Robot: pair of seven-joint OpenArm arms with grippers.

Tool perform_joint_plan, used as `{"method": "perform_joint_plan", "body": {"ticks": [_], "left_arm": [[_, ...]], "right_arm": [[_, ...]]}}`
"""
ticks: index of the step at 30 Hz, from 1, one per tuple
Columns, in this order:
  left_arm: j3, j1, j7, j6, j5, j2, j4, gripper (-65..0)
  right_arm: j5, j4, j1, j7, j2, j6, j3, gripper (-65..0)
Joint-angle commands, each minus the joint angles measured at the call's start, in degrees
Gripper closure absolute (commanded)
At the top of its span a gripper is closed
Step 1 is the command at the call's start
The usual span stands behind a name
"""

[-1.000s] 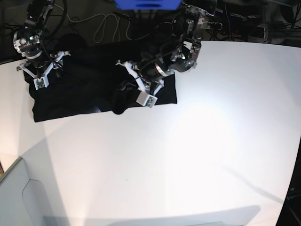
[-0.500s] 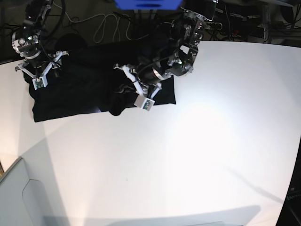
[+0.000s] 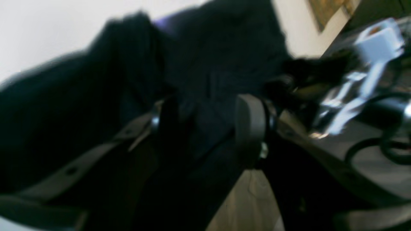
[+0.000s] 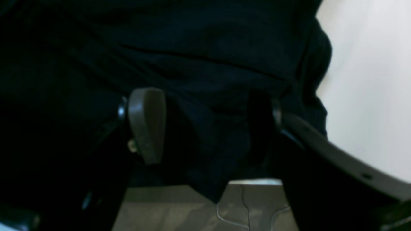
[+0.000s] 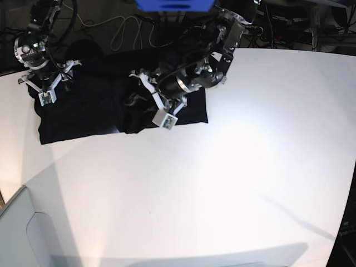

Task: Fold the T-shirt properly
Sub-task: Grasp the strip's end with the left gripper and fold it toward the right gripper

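The white table (image 5: 239, 167) is bare across its whole near and right part, so most of the free room lies in front of and to the right of the cloth, while the far edge is crowded with dark cables and a blue object (image 5: 175, 4) just behind the arms. The T-shirt (image 5: 83, 114) lies at the far left of the table, close to the back edge and the left edge, its front hem running straight and nearly parallel to the near side. It shows only plain black cloth in the base view, flat on the left and bunched into folds near its middle; a faint purple patch shows in the blurred left wrist view. Its long axis runs left to right across the table. The left gripper (image 5: 146, 95) hangs over the bunched middle, jaws spread with black cloth between the pads (image 3: 250, 128); whether they pinch it I cannot tell. The right gripper (image 5: 46, 84) sits at the shirt's far left corner, jaws also apart, cloth lying between its fingers (image 4: 147, 123), the grip unclear
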Motion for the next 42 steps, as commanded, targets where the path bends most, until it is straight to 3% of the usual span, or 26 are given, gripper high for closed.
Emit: {"method": "perform_joint_plan", "body": {"ticks": [1, 9, 17, 20, 26, 32, 38, 42], "left_arm": [[0.05, -0.14, -1.49, -0.37, -1.15, 0.38, 2.98, -28.3], [-7.68, 3.47, -1.23, -0.10, -0.80, -4.28, 9.13, -28.2], [-10.32, 4.17, -0.70, -0.10, -1.06, -7.79, 1.31, -28.2], [-7.42, 3.64, -0.79, -0.28, -0.71, -7.44, -2.65, -28.2], [7.26, -2.95, -1.41, -0.19, -0.97, -7.26, -8.54, -28.2], [16.40, -7.43, -1.49, -0.46, -1.06, -4.01, -9.15, -28.2], [17.20, -8.40, -1.49, -0.63, -1.06, -1.73, -7.48, -28.2], [8.40, -6.82, -1.49, -0.54, -1.15, -6.12, 0.70, -28.2]], "right_arm": [[0.47, 1.10, 0.36, 0.97, 0.77, 0.59, 0.25, -38.5], [0.47, 1.10, 0.45, 0.97, 0.77, 0.59, 0.25, -38.4], [0.47, 1.18, 1.59, 0.97, 0.77, 0.59, 0.43, -38.3], [0.47, 1.18, 1.59, 0.97, 0.77, 0.59, 0.52, -38.3], [0.47, 1.18, 1.59, 0.97, 0.77, 0.59, 0.52, -38.3], [0.47, 5.23, 1.24, 0.97, 0.77, 0.59, 0.60, -38.6], [0.38, 9.01, 2.03, 0.89, 0.77, 0.50, 5.35, -40.4], [0.38, 8.57, 4.40, -1.05, 0.77, 0.50, 9.22, -46.4]]}}
